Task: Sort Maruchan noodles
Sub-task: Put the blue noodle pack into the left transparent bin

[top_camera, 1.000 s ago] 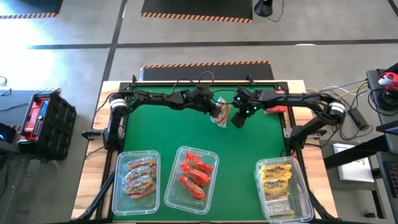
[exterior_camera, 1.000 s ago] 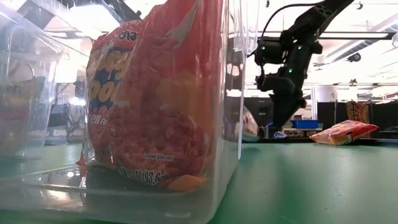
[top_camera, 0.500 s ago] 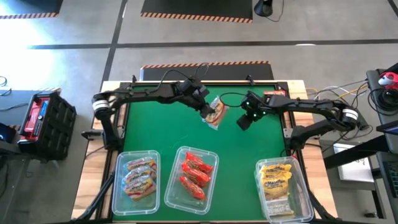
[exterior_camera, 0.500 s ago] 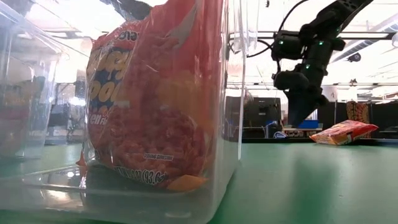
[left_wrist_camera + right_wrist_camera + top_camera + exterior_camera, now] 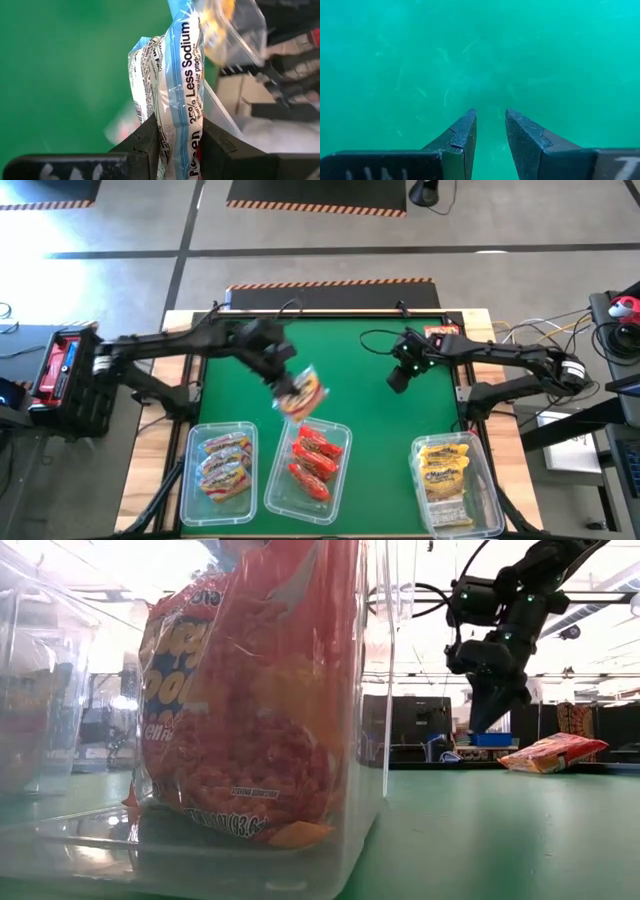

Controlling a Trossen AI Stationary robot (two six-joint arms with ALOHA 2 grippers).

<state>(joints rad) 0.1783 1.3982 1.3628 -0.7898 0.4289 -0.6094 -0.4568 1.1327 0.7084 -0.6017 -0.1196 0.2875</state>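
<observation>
My left gripper (image 5: 288,388) is shut on a Maruchan noodle packet (image 5: 304,392) with a pale blue "25% Less Sodium" band (image 5: 189,85). It holds the packet in the air just beyond the far rim of the middle bin (image 5: 338,430). My right gripper (image 5: 398,378) hovers over the bare green table at the right, fingers (image 5: 465,135) narrowly apart with nothing between them. It also shows in the low view (image 5: 490,712). A red packet (image 5: 441,332) lies flat at the table's far right edge. My left gripper pinches the packet between its two fingers (image 5: 148,141) at one end of the packet (image 5: 176,146), over the pale blue side band. The fingers slant downward. The rest of the packet sticks out past the fingertips, lifted clear of the table and the bins.
Three clear bins stand along the near edge. The left one (image 5: 190,480) holds orange-pink packets, the middle one red packets (image 5: 312,458), the right one (image 5: 486,490) yellow packets. In the low view the middle bin's red packet (image 5: 240,710) fills the foreground. Open green mat lies between the arms.
My left gripper has carried the packet up and away from the far middle of the table, toward the near left, and now stands by the middle bin's far rim. The packet stays in its hold, clear of the table. My right gripper has drawn back slightly toward the right edge.
</observation>
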